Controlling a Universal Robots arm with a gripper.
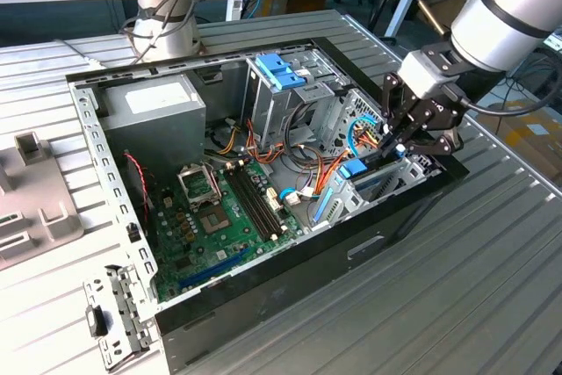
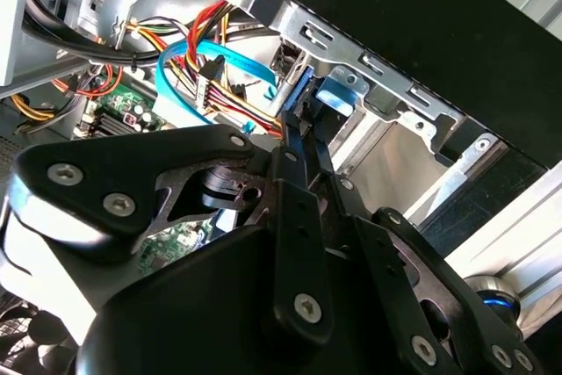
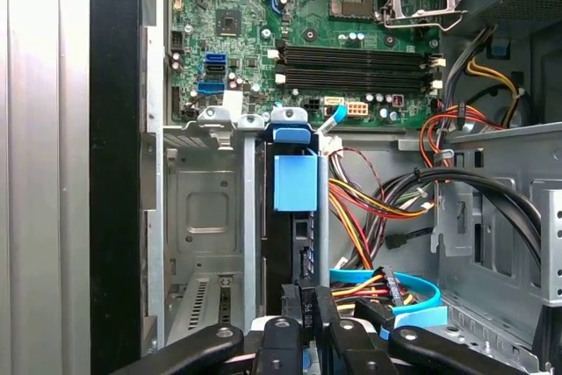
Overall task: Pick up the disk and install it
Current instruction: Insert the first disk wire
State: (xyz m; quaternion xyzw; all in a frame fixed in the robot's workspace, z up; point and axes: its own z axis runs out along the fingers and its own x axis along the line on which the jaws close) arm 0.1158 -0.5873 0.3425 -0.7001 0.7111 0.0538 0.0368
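Fingers [image 3: 309, 313] pinched narrow on the top edge of the disk [image 3: 297, 243], which stands edge-on in the drive bay: dark slab, blue trim, blue tab facing the motherboard [image 3: 307, 41]. Gripper [image 1: 399, 142] looks clamped on it, not just touching, though the contact itself is partly hidden by the linkage.

Step in hand, my read: install, late phase. Pick-up is done; the disk sits mostly down between the bay's metal rails [image 3: 250, 217], at the case corner nearest the exterior view's right.

Next move calls for a straight push along the rails, no tilt, until the disk seats. Risks: the blue SATA cable [image 2: 189, 72] and the red/yellow power wires [image 3: 369, 208] lie just beside the slot and could snag. Can't tell whether the disk is fully home.

Pose: gripper points down into the case [image 1: 263, 243], wrist angled from the exterior view's right, forearm [image 1: 509, 6] rising up and away over the case's edge. Power-supply box [image 1: 154, 107] at the far corner, well apart.
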